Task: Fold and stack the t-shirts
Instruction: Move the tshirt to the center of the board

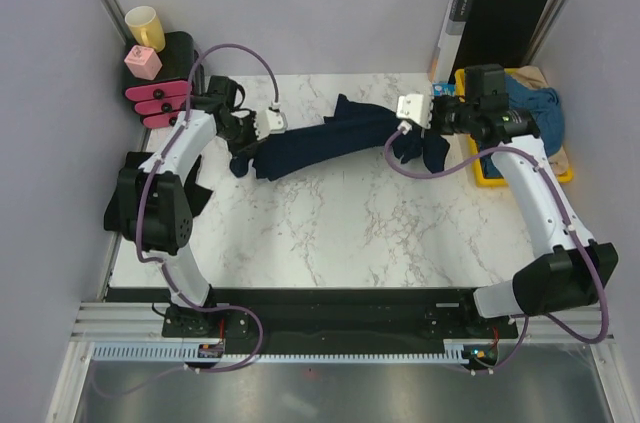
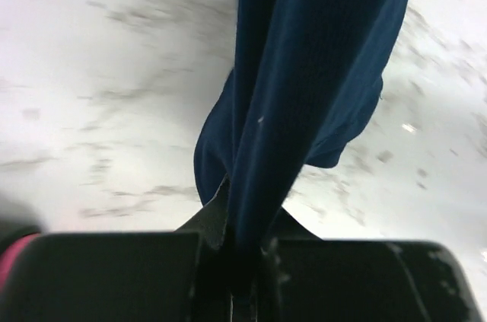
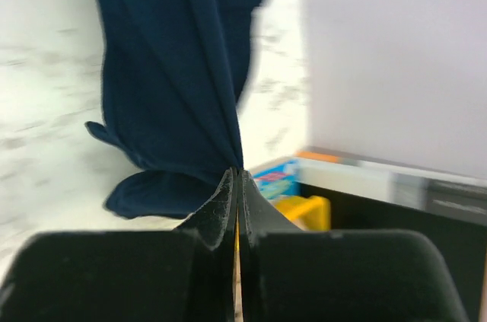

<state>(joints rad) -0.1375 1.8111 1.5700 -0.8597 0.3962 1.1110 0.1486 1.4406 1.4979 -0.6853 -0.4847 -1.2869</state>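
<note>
left pincer (image 1: 256, 139) and right pincer (image 1: 405, 129) — each closed tight on one end of the navy t-shirt (image 1: 320, 143) — cloth slung between them

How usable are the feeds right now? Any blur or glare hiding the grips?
Top view: sharp, evenly lit, no glare on the navy shirt. Left wrist view: table smeared by blur, cloth at the left gripper clear. Right wrist view: shirt edges soft, right gripper tips readable.

Navy t-shirt (image 1: 320, 143) bunched, stretched rope-like, ends drooping; blue t-shirt (image 1: 537, 108) crumpled right.
</note>
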